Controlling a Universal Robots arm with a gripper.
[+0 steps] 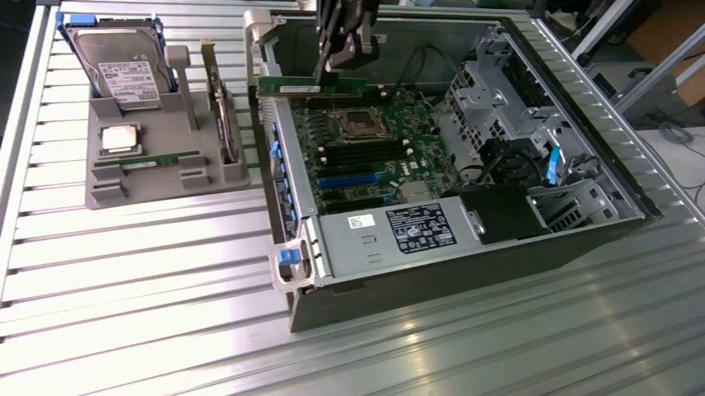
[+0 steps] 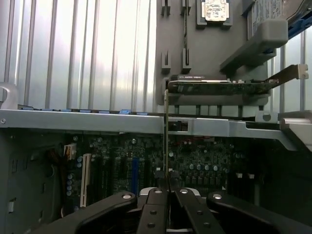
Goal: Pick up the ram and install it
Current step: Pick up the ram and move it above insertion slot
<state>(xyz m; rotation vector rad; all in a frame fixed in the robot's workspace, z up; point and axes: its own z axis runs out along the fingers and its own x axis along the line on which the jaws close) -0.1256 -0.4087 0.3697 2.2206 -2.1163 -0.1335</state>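
Note:
The ram (image 1: 314,86) is a long thin green stick held level above the far-left corner of the open computer case (image 1: 463,272). My gripper (image 1: 333,77) comes down from above and is shut on the stick's right part. In the wrist view the ram (image 2: 166,136) shows edge-on as a thin upright strip between the black fingers (image 2: 155,204), with my gripper (image 2: 168,192) shut on it. Below lies the green motherboard (image 1: 369,144) with its black memory slots (image 1: 358,154). The stick hangs above the board, apart from the slots.
A grey parts holder (image 1: 154,177) stands at the exterior view's left of the case, carrying a hard drive (image 1: 124,70), a square silver processor (image 1: 119,139) and an upright card (image 1: 224,124). A power supply (image 1: 402,231) and drive cages (image 1: 496,91) fill parts of the case.

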